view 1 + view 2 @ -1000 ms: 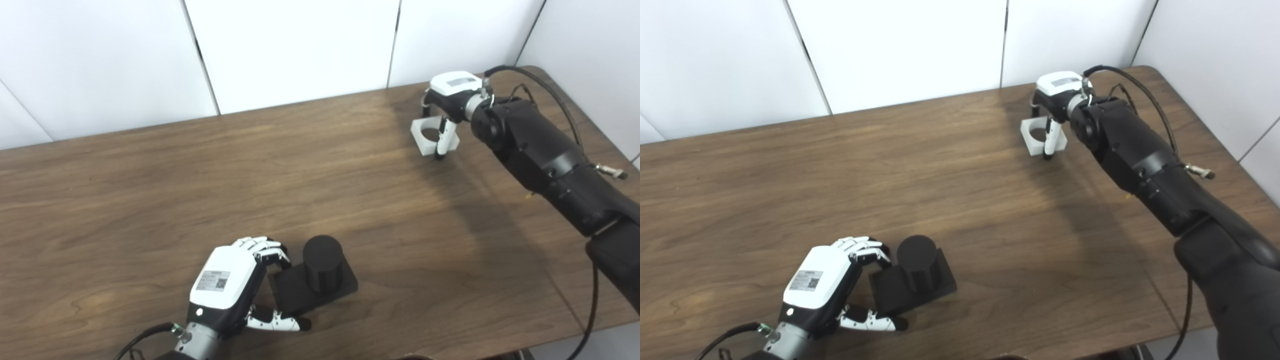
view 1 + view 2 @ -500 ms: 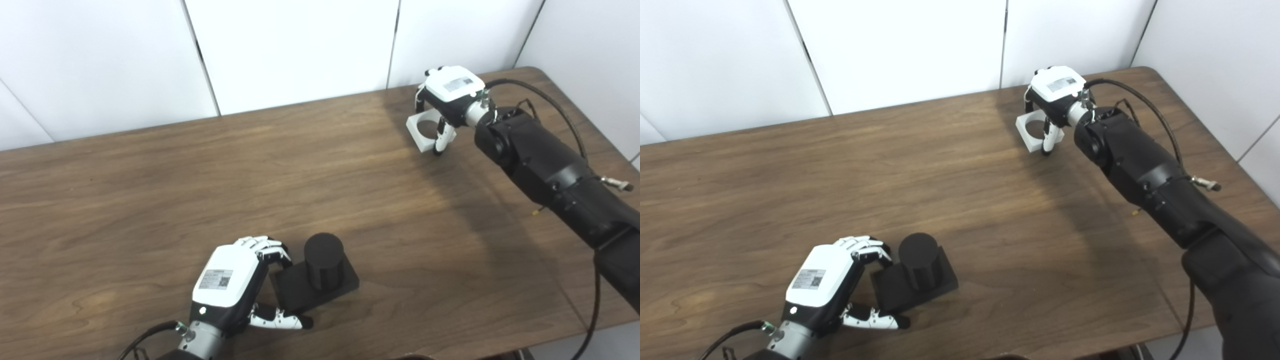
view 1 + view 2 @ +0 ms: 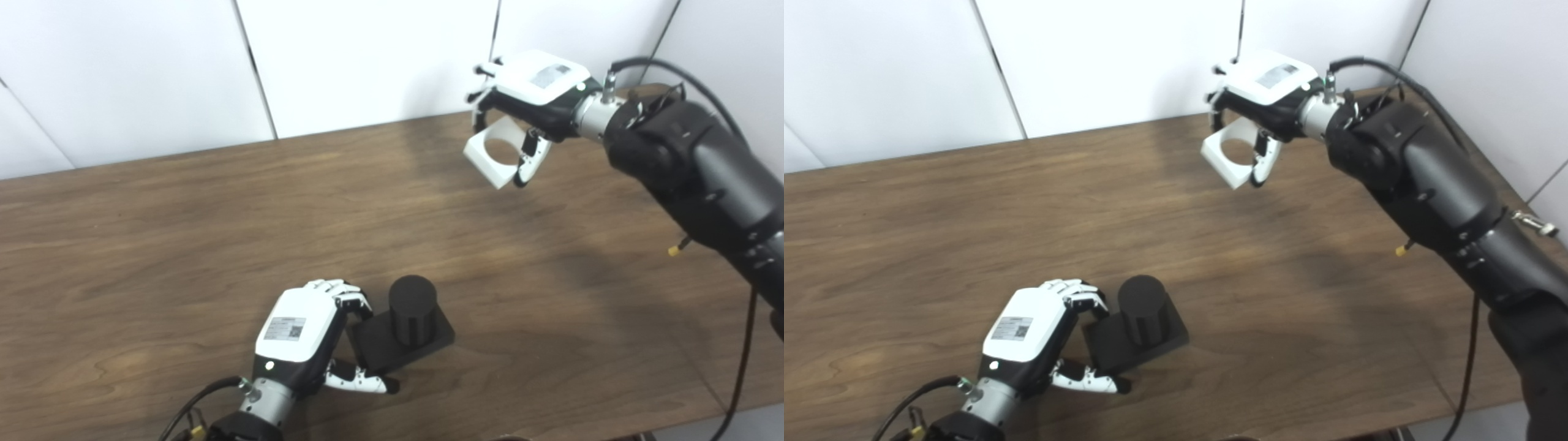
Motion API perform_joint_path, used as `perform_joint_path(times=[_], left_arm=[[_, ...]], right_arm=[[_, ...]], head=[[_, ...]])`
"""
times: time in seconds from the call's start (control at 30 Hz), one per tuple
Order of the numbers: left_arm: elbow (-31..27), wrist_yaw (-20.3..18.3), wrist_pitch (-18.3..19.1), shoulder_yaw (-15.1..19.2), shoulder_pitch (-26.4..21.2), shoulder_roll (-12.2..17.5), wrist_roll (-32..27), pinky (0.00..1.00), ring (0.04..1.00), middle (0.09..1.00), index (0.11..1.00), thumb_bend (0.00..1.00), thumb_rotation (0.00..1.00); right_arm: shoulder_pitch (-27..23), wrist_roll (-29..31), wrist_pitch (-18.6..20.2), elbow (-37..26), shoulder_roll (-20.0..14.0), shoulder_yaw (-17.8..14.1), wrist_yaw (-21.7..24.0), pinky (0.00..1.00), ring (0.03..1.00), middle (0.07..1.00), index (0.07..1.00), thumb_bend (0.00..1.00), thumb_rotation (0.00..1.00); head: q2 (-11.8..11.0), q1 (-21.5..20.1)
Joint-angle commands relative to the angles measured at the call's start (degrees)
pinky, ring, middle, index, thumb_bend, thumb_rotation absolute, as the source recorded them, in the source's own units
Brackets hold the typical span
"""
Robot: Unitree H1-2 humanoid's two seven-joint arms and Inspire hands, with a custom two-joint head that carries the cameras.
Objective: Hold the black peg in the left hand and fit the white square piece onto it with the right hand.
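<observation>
The black peg (image 3: pixel 413 307) is a short cylinder standing on a square black base (image 3: pixel 403 344), low on the wooden table. My left hand (image 3: pixel 303 337) is shut on the base's left edge, fingers behind it and thumb in front. The white square piece (image 3: pixel 495 154) has a round hole through it. My right hand (image 3: pixel 534 92) is shut on it and holds it tilted in the air above the table's far right part. In the right eye view the piece (image 3: pixel 1229 154) hangs well above and to the right of the peg (image 3: pixel 1142 306).
The wooden table (image 3: pixel 184 233) runs back to white wall panels. A black cable (image 3: pixel 686 73) loops over my right forearm. The table's right edge (image 3: pixel 729 392) lies close under that arm.
My right hand has lifted the white square piece off the table and carried it left and toward me, tilting it. The left hand stays on the peg's base. The camera has shifted slightly.
</observation>
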Motion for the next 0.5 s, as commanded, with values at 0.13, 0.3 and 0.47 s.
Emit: perform_joint_path(times=[0.13, 0.3, 0.47], left_arm=[[2.8, -3.6, 1.1, -1.9, 0.1, -1.0, 1.6, 0.85, 0.822, 0.762, 0.486, 0.52, 0.05], [2.9, -4.2, 1.6, -2.5, -0.2, -1.4, 2.2, 0.84, 0.820, 0.761, 0.486, 0.52, 0.05], [2.7, -4.8, 2.3, -2.9, -0.4, -1.6, 2.3, 0.84, 0.821, 0.762, 0.487, 0.52, 0.05]], right_arm=[[-7.6, 5.3, 9.7, -11.9, 0.3, -1.9, 12.7, 1.00, 1.000, 0.860, 0.485, 0.52, 0.14], [-10.6, 7.9, 15.1, -19.3, 3.1, -1.3, 17.3, 1.00, 1.000, 0.842, 0.483, 0.52, 0.14], [-11.2, 8.5, 17.9, -24.4, 6.0, -1.5, 20.2, 1.00, 1.000, 0.836, 0.483, 0.52, 0.13]], head=[[0.2, 1.0], [0.8, 1.6], [1.2, 2.1]])
